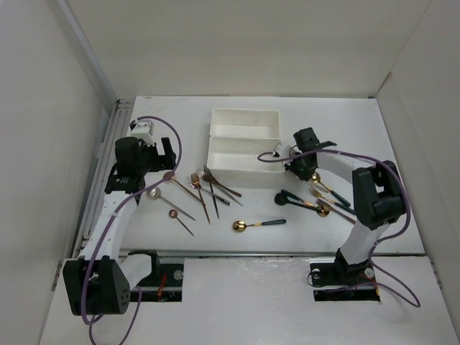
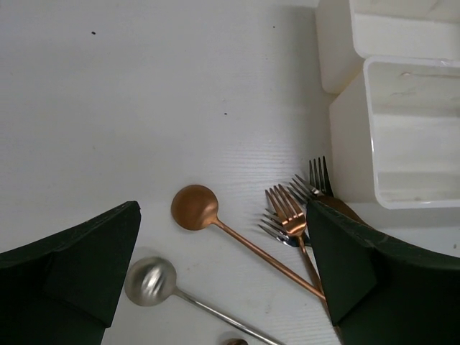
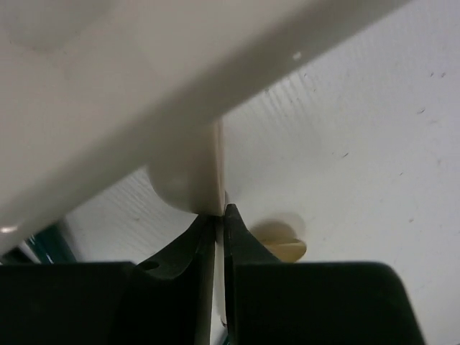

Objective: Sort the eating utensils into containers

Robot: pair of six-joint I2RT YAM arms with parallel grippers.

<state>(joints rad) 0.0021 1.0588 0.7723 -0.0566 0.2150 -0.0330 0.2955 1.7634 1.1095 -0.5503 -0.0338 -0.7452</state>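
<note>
1. The left gripper (image 2: 221, 237) stands wide open, at the left of the top view, over a copper spoon (image 2: 195, 207) and a silver spoon (image 2: 151, 280); copper forks (image 2: 287, 208) lie just right.
2. The right gripper (image 3: 219, 213) pinches a thin utensil beside the lower tray's (image 1: 237, 169) right end.
3. The upper tray (image 1: 244, 110) adjoins it above; a gold spoon (image 1: 257, 224) lies alone at lower centre.
</note>
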